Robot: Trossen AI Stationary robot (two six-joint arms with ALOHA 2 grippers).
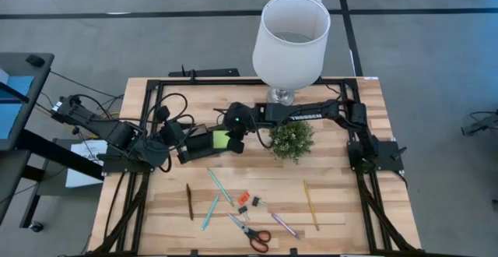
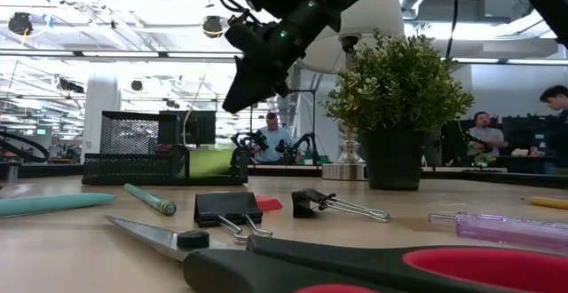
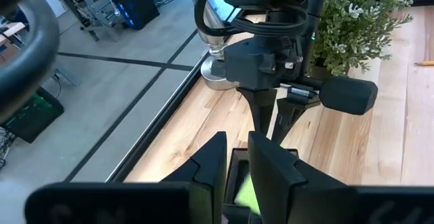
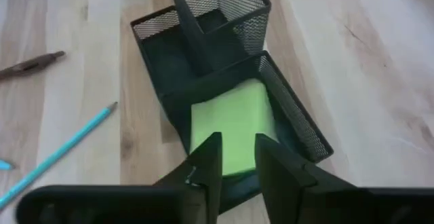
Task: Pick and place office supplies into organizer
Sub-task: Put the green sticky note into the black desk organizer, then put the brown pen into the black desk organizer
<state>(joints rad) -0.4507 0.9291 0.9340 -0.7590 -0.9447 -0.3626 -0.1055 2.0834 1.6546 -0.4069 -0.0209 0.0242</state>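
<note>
The black mesh organizer [image 1: 201, 143] stands at the table's middle left. A lime-green sticky-note pad [image 4: 227, 125] lies flat in its low tray. My right gripper [image 4: 237, 142] hangs open just above the pad, clear of the tray in the low view [image 2: 232, 105]. My left gripper [image 3: 236, 149] hovers higher, beyond the organizer's left end [image 1: 180, 142], a narrow gap between its fingers and nothing in it. On the near half of the table lie two teal pens [image 1: 219, 185], a brown pen [image 1: 189, 201], a yellow pencil [image 1: 310, 205], a pink pen [image 1: 285, 224], red-handled scissors [image 1: 250, 232] and small clips [image 1: 245, 202].
A white-shaded lamp [image 1: 292, 39] stands at the far edge. A small potted plant [image 1: 292, 140] stands right of the organizer, under my right arm. The organizer's taller pen compartment [image 4: 217, 7] holds nothing that shows. People sit in the room beyond the table [image 2: 271, 138].
</note>
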